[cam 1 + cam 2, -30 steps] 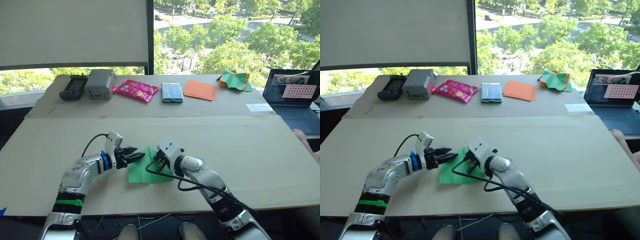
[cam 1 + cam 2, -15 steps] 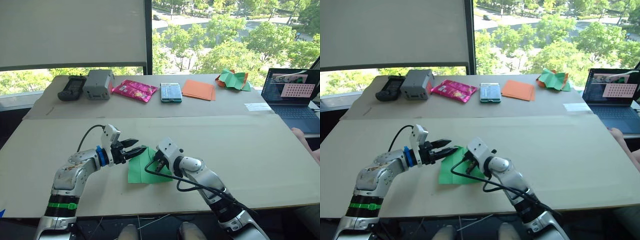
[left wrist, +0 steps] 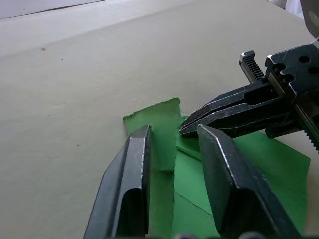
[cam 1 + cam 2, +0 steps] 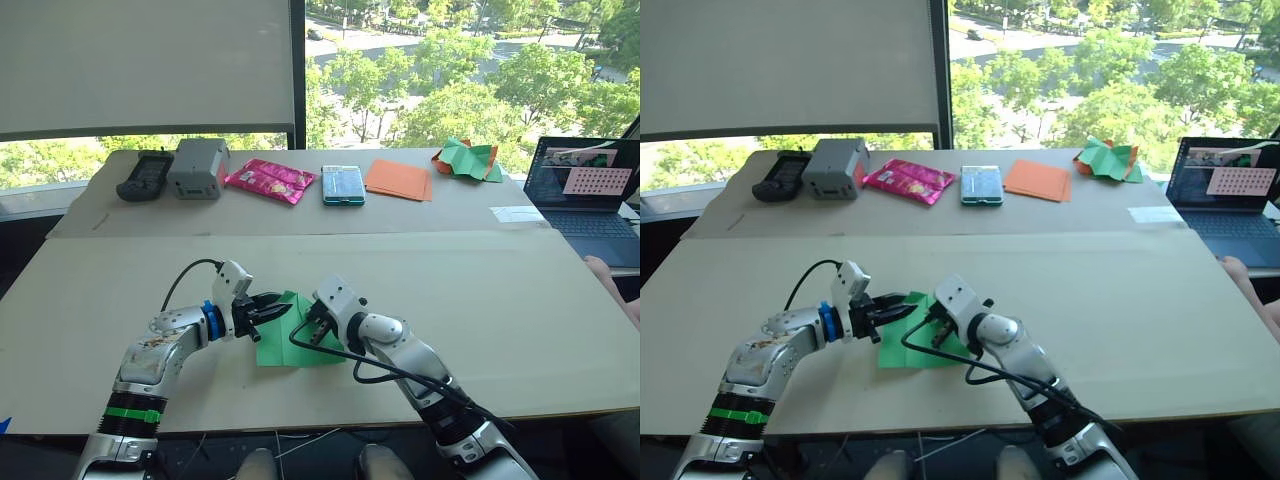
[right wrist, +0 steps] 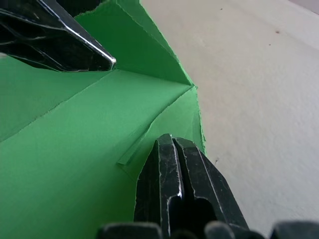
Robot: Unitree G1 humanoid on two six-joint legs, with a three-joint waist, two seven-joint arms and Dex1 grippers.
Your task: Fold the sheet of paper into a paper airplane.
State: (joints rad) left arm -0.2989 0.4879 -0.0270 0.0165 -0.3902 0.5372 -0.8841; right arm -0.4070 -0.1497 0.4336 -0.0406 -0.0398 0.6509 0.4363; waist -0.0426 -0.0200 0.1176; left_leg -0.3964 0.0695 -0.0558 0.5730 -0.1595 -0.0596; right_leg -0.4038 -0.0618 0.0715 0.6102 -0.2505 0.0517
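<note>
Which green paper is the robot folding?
Look at the near tan table, right in front of the robot. The sheet of paper lies flat there between the left gripper and right gripper. The crumpled green-and-orange heap sits far away by the window.

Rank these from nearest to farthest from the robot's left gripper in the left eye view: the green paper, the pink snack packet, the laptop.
From the left gripper:
1. Sheet of paper, right at its fingertips on the near table.
2. Pink snack packet, on the far table.
3. Laptop, far off at the right edge.
</note>
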